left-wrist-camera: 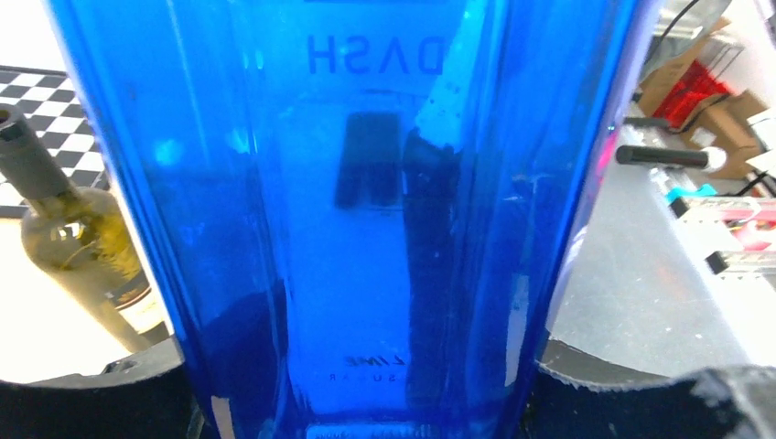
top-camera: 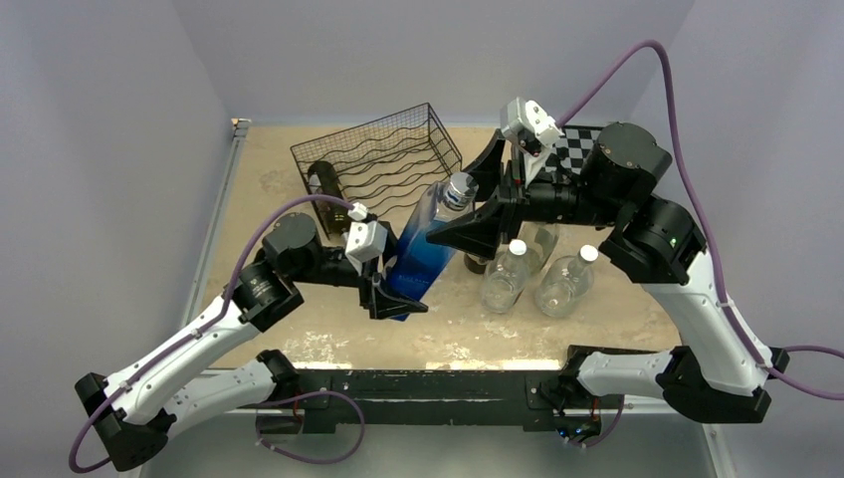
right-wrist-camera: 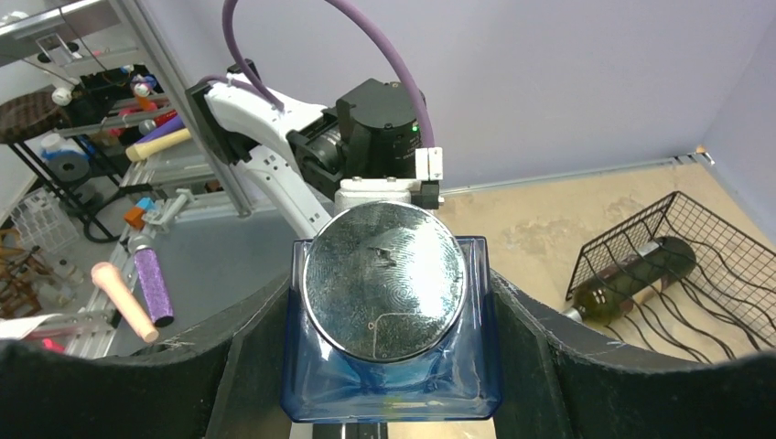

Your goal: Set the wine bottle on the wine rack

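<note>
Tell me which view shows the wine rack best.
Top external: the whole wine rack shows, wavy tiers and grid sides, with a dark bottle lying inside. Right wrist catches only one end of it; left wrist shows none of it.

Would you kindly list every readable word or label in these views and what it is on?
"DASH": on the blue bottle, seen inverted in the left wrist view.
Small print lower on it: too blurred.
Label on the dark wine bottle: unreadable.
</note>
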Robot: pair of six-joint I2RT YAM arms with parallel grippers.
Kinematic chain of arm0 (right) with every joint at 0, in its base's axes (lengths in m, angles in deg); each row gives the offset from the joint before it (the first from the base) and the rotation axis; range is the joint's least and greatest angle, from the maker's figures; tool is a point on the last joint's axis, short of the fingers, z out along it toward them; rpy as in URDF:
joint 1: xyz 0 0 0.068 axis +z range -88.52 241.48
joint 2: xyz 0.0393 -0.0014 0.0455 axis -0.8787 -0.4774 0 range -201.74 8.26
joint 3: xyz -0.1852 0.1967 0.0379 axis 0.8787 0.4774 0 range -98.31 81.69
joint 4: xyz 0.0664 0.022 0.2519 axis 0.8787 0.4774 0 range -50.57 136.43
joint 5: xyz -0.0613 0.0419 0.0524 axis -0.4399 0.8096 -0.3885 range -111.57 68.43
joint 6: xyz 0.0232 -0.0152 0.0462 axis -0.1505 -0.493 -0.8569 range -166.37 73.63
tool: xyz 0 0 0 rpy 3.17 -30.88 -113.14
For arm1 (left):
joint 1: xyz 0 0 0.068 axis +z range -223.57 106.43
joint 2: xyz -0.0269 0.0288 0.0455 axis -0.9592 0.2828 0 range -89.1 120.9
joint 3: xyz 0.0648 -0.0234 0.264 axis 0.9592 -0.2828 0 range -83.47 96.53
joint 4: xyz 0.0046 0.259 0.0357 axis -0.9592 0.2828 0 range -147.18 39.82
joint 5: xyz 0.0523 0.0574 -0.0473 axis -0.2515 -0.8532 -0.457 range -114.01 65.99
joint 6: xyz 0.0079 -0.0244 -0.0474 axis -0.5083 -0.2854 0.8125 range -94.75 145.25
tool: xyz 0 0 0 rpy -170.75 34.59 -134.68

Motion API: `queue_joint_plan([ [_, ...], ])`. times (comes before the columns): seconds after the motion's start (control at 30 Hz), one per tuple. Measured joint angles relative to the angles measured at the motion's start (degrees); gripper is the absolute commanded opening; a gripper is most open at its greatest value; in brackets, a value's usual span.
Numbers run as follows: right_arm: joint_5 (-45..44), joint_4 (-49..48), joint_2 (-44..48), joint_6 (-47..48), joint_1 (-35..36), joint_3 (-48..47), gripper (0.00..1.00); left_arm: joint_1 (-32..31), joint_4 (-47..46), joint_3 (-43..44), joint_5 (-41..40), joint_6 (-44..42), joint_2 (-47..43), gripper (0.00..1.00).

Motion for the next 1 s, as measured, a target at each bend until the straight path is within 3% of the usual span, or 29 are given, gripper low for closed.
queue_joint_plan([
  [0.1, 0.11, -0.2, 0.59, 1.4, 0.2, 0.74, 0.44, -0.17, 3.74, 1.18, -2.05, -4.55, -0.61, 0.0],
  [0.2, 0.26, -0.76, 2.03, 3.37, 0.57, 3.26, 0.64, -0.42, 6.78, 1.27, -4.15, -9.42, -1.25, 0.0],
  [0.43, -3.34, -0.24, 5.2, 3.89, 0.46, 6.8, 0.96, -0.13, 13.16, 2.23, -15.8, -25.44, -0.74, 0.0],
  [0.77, -7.41, 2.16, 8.02, 4.46, 0.35, 2.56, 0.99, 0.42, 17.53, 4.13, -32.59, -45.38, 2.86, 0.0],
  [0.87, -9.68, 7.67, 5.11, 4.28, 0.37, -4.81, 0.99, 0.42, 16.85, 4.13, -36.04, -50.69, 2.89, 0.0],
  [1.0, -14.38, 20.76, -4.52, 3.34, 0.37, -24.09, 0.99, 0.42, 15.02, 4.13, -38.64, -57.02, 2.86, 0.0],
])
